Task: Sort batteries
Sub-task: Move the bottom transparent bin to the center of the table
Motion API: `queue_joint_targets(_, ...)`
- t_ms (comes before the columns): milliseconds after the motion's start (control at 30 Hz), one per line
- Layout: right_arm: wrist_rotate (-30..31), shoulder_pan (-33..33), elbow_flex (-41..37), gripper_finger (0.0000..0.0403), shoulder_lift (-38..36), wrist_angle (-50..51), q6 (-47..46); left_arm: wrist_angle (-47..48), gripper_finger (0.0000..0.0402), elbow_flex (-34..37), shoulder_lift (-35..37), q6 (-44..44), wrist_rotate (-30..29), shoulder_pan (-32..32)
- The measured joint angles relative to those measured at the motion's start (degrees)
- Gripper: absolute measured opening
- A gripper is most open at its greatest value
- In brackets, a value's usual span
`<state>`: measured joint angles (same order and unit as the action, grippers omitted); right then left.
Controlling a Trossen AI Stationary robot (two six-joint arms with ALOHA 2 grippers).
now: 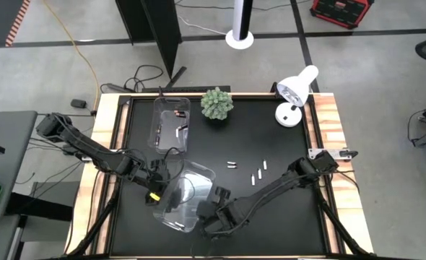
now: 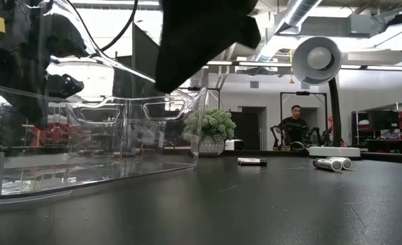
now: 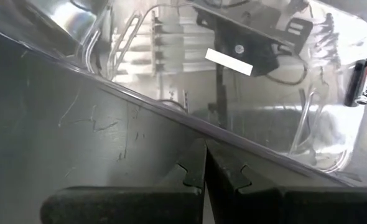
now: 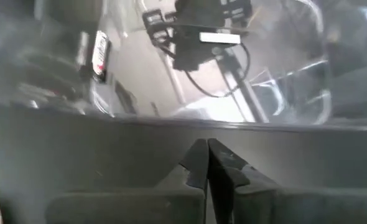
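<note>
A clear bin (image 1: 188,191) stands near the table's front, with a dark battery (image 3: 364,81) lying on its floor. My left gripper (image 1: 157,193) is shut at that bin's left side. My right gripper (image 1: 207,220) is at the bin's near right corner, and its fingers (image 4: 207,152) are shut with nothing between them. Five pale batteries (image 1: 256,173) lie loose on the mat right of the bin. A second clear bin (image 1: 171,123) farther back holds a few batteries. My left gripper's shut fingertips (image 3: 196,155) stand against the outer side of the near bin's wall, just under its rim (image 3: 171,121). They slant down from the table's left. The rim runs across the line between the fingers, not into it. My right gripper's fingertips stop just short of the bin's wall (image 4: 208,127); I cannot tell whether they touch it.
A small potted plant (image 1: 216,103) and a white desk lamp (image 1: 296,94) stand along the far edge. The black mat has a wooden border (image 1: 328,130). In the low view a person (image 2: 296,126) sits in the room behind the table.
</note>
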<state>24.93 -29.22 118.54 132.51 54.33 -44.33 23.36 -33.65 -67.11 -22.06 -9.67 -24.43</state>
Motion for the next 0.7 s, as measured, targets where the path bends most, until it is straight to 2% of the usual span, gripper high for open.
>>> queue_joint_targets(233,-0.2,2.4,-5.4,0.0007,0.0,-7.2,-5.8,-0.2,0.0002,0.0,0.0,0.9,0.4,0.0)
queue_joint_targets(700,-0.2,7.2,-6.3,0.0011,-0.1,-4.7,-3.8,-1.1,0.0002,0.0,0.0,1.9,0.2,1.2)
